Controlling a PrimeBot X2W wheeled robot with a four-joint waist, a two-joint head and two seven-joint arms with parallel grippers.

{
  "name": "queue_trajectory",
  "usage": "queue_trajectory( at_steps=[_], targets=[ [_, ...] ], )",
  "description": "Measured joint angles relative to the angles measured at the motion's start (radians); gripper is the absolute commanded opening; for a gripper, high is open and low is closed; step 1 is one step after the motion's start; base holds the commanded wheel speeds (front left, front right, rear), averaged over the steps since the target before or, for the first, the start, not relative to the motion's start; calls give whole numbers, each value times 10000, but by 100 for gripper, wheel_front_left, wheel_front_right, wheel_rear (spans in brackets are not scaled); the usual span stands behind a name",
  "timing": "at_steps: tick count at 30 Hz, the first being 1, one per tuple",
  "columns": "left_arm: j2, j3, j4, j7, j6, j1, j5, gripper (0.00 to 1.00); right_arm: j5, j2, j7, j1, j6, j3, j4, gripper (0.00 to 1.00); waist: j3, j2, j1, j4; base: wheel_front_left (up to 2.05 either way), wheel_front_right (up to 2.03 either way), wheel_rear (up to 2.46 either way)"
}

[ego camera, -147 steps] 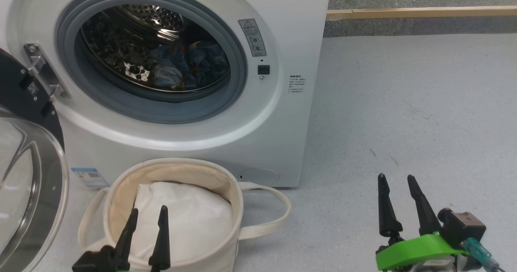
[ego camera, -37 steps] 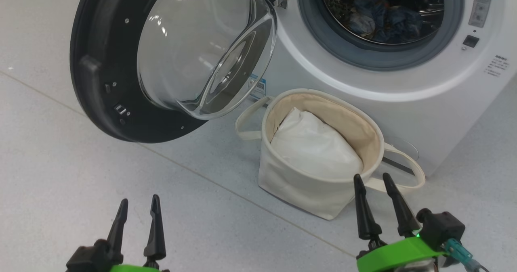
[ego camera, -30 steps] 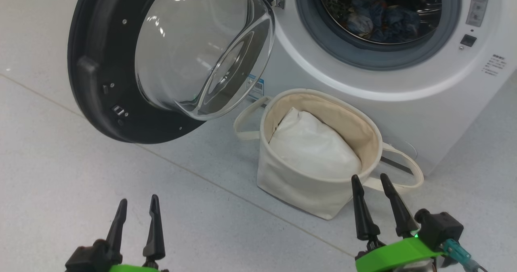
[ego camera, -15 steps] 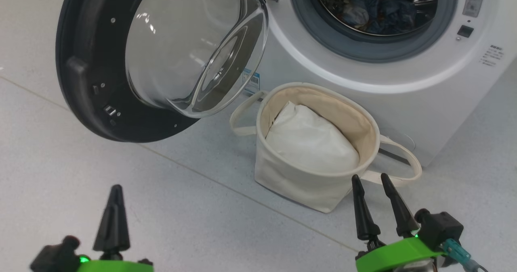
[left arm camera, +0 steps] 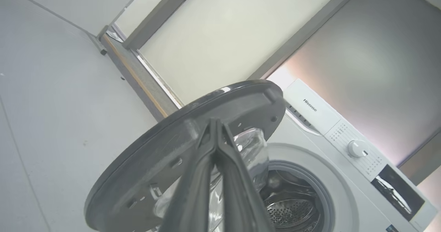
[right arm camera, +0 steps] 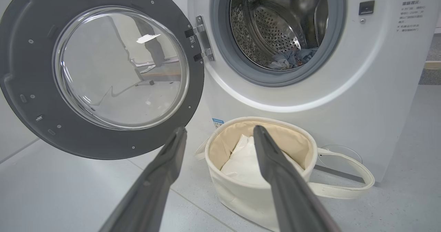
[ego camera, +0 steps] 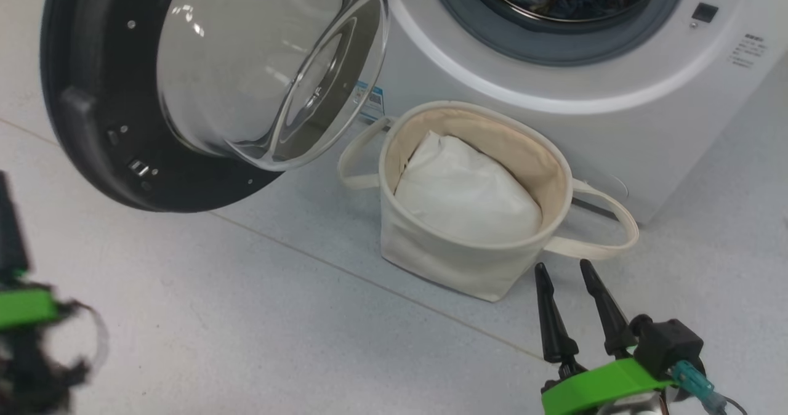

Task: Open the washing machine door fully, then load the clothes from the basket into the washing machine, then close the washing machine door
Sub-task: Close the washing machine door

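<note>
My left gripper (left arm camera: 216, 132) is pinched shut, empty: I'd push the washing machine door (ego camera: 74, 125) at its black rim w/ closed tips, steady till latched. Keep my right gripper (ego camera: 563, 270), spread wide & empty, off the basket (ego camera: 468, 267).

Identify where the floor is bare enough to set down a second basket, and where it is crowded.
Bare floor lies in front of the door, left of the basket; another patch lies right of the washer. Crowded: the gap between door, basket and washer.
</note>
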Motion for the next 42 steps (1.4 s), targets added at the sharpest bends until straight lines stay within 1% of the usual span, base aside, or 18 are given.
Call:
queue_trajectory(
  at_steps=[2, 3, 5, 6, 7, 9, 12, 14, 15, 19, 22, 26, 31, 34, 40, 42],
  targets=[
    [453, 593, 562, 844, 4, -592, -1243, 0, -107, 0, 2, -73, 0, 4, 21, 100, 123, 0, 0, -80, 0, 0, 0],
    [589, 947, 924, 1250, 27, -940, -1958, 0, -176, 0, 2, -145, 0, 4, 46, 100, 194, 0, 0, -121, 0, 0, 0],
    [821, 1576, 1732, 2092, 311, -1706, -3306, 0, -339, -2, 0, -311, 0, 19, 56, 100, 365, 0, 0, -203, 0, 0, 0],
    [928, 1837, 2127, 2546, 382, -2091, -3965, 0, -453, -2, 2, -398, 0, 29, 79, 100, 459, 0, 0, -246, 0, 0, 0],
    [1064, 2059, 2585, 2865, 529, -2478, -4495, 0, -587, -2, 2, -477, 0, 54, 82, 100, 556, 0, 0, -287, 0, 0, 0],
    [1501, 2355, 3505, 3229, 767, -3116, -4899, 0, -807, -12, 0, -625, 0, 142, 71, 100, 777, 0, 0, -380, 0, 0, 0],
    [2176, 3035, 4755, 3212, 991, -3707, -5233, 0, -905, -138, 2, -843, 0, 270, 33, 100, 1107, 0, 1, -609, 0, 0, 0],
    [2502, 3354, 5369, 3212, 984, -3962, -5459, 0, -905, -268, 0, -989, 0, 267, -4, 100, 1287, 0, 0, -823, 0, 0, 0],
    [2502, 3354, 5369, 3212, 984, -3962, -5459, 0, -905, -268, 0, -989, 0, 267, -4, 100, 1287, 0, 0, -823, 0, 0, 0],
    [2867, 3478, 6241, 3417, 959, -4365, -5613, 0, -920, -428, 0, -1022, 0, 207, -10, 100, 1572, 0, 0, -1236, 0, 0, 0],
    [2961, 3697, 6652, 3793, 884, -4602, -5950, 0, -920, -545, 0, -1026, 0, 192, -21, 100, 1714, 0, 0, -1503, 0, 0, 0],
    [3028, 3586, 6869, 4195, 802, -4826, -6027, 0, -918, -575, 0, -1021, 0, 171, -61, 100, 1789, 0, 0, -1690, 0, 0, 0],
    [3014, 3185, 7110, 4642, 798, -5004, -5988, 0, -918, -596, 0, -1019, 0, 182, -61, 100, 1754, 0, -2, -1702, 0, 0, 0],
    [2863, 2987, 7254, 4842, 798, -5162, -5977, 0, -926, -610, 0, -1013, 0, 180, -63, 100, 1727, 0, -2, -1647, 0, 0, 0],
    [2717, 2479, 7396, 5611, 786, -5629, -5917, 0, -930, -617, 0, -1016, 0, 280, -77, 100, 1837, 0, -1, -1593, 0, 0, 0],
    [2727, 2485, 7450, 5852, 723, -5697, -5973, 0, -930, -617, 0, -1016, 0, 282, -75, 100, 1856, 0, -1, -1613, 0, 0, 0]
  ],
)
